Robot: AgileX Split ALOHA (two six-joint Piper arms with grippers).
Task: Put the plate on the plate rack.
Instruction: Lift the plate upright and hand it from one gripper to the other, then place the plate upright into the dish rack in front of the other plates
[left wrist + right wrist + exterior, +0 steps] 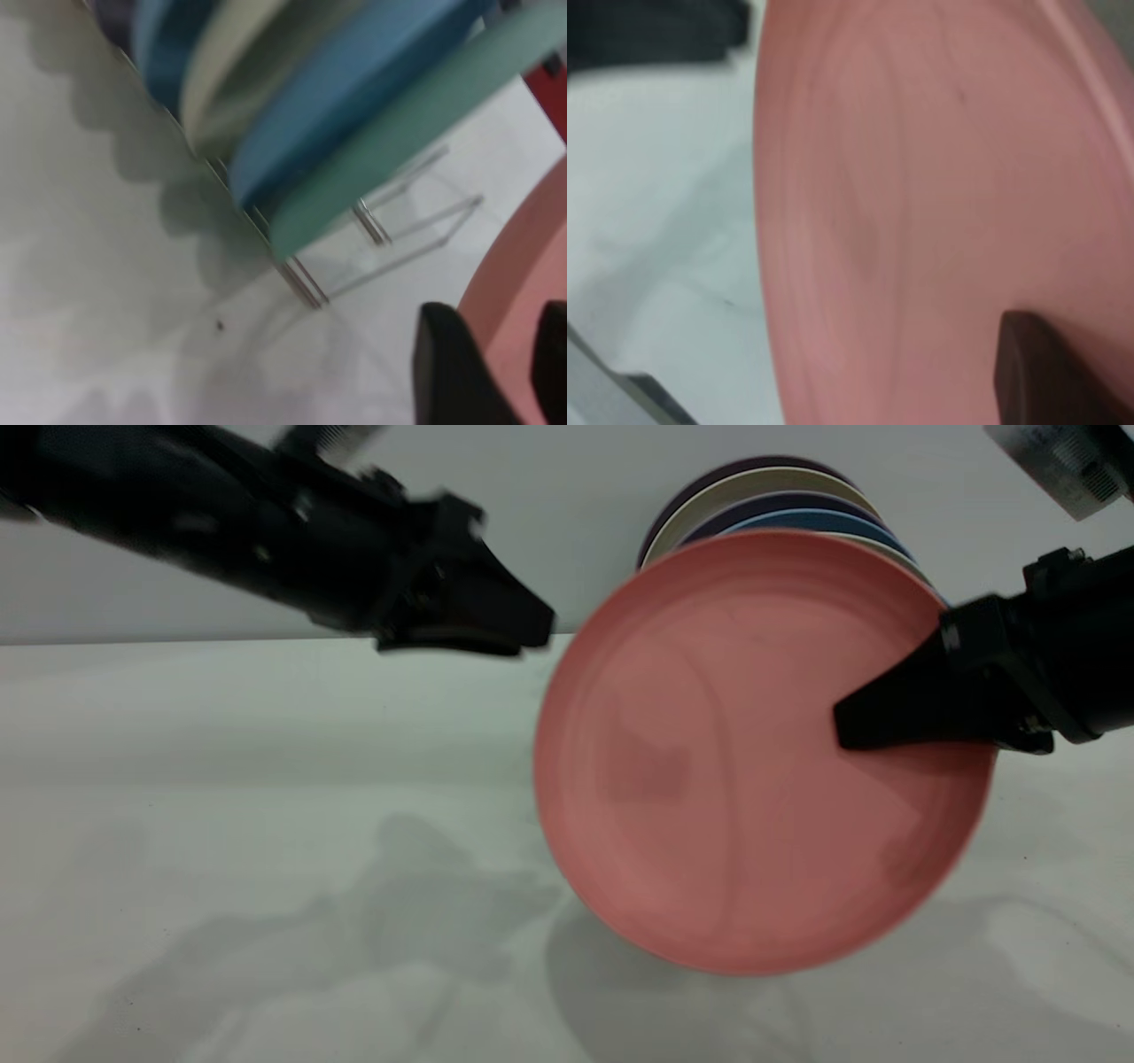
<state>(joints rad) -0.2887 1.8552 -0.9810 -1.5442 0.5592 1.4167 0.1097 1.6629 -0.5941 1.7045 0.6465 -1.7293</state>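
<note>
The salmon-pink plate (744,779) is held upright above the table, just in front of the rack. My right gripper (846,726) is shut on its right rim, with one finger (1036,372) lying on the plate's face and the other hidden behind it. My left gripper (532,624) is open, up at the plate's upper left edge and not touching it. In the left wrist view its gripper (493,312) has the plate's rim (523,266) showing between its fingers. The silver wire rack (306,283) stands on the table; in the exterior view the plate hides it.
Several plates stand in the rack: a teal-green one (416,124), blue ones (354,88) and a cream one (230,62). Their tops show behind the pink plate (762,500). The rack's empty wire loops (416,239) are nearest the pink plate.
</note>
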